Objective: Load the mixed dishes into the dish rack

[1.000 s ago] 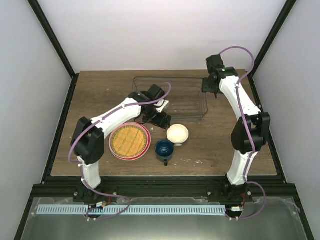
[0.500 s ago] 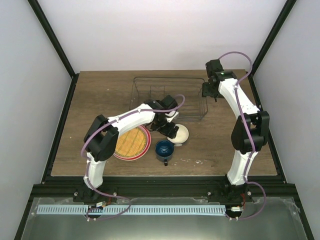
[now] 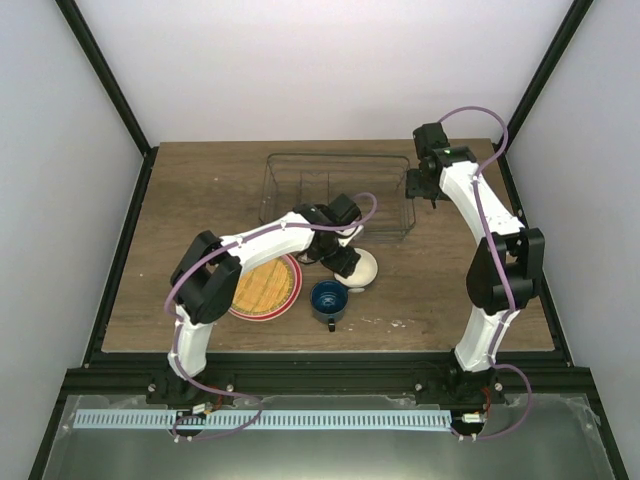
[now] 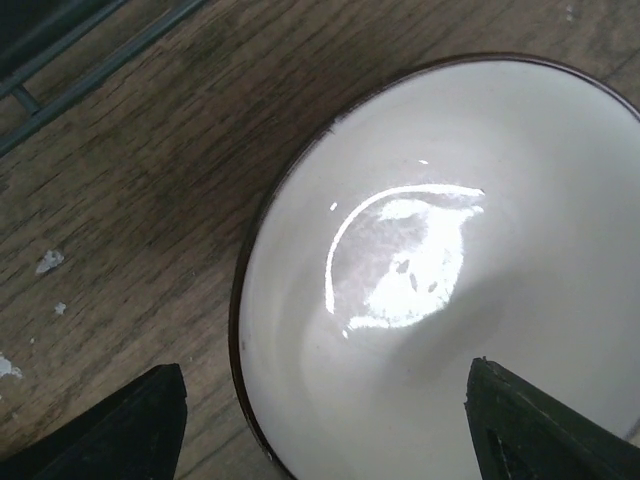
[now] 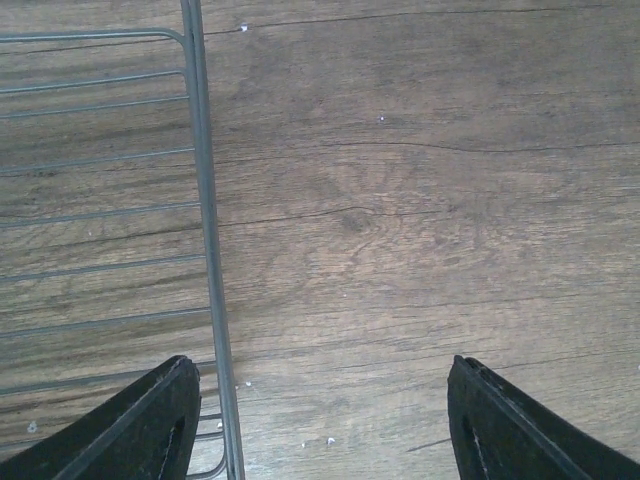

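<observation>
Low over the desk (image 4: 150, 200), left end effector (image 4: 325, 370) spread wide, astride the rim of the cream bowl (image 4: 450, 200), gripping nothing. Glazed and stiff, probably light, slick, chippable: best pinched across the thin wall at the rim. Upright, just beside the mug (image 3: 329, 298), near the dish rack (image 3: 340, 156).

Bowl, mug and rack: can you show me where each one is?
bowl (image 4: 430, 240), left wrist view, on its shiny cream inside.
mug (image 3: 329, 297), top view, on its dark blue inside.
dish rack (image 5: 205, 200), right wrist view, on the side rim wire.
</observation>
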{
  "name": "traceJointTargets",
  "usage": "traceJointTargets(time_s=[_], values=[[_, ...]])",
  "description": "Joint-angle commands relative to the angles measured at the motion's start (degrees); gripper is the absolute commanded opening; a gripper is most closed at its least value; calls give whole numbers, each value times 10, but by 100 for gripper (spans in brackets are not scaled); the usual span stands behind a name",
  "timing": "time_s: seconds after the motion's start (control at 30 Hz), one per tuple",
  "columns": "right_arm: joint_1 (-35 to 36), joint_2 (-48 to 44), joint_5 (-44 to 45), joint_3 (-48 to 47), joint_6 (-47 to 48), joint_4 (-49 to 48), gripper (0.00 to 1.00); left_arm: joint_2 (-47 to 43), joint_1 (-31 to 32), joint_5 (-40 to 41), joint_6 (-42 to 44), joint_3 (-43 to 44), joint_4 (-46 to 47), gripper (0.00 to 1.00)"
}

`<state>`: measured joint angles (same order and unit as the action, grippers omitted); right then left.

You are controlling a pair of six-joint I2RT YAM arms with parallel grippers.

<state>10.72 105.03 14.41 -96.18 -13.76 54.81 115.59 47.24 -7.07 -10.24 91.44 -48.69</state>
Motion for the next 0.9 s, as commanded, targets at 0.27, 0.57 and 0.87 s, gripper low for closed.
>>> traceJointTargets(time_s=[0.27, 0.57, 0.87], values=[[0, -28, 16, 9, 8, -4, 69, 32, 1, 20, 12, -6, 25, 58], [0, -31, 14, 13, 8, -5, 70, 43, 2, 9, 19, -9, 26, 28], [-1, -39, -10, 15, 8, -6, 71, 33, 1, -4, 25, -17, 31, 0]])
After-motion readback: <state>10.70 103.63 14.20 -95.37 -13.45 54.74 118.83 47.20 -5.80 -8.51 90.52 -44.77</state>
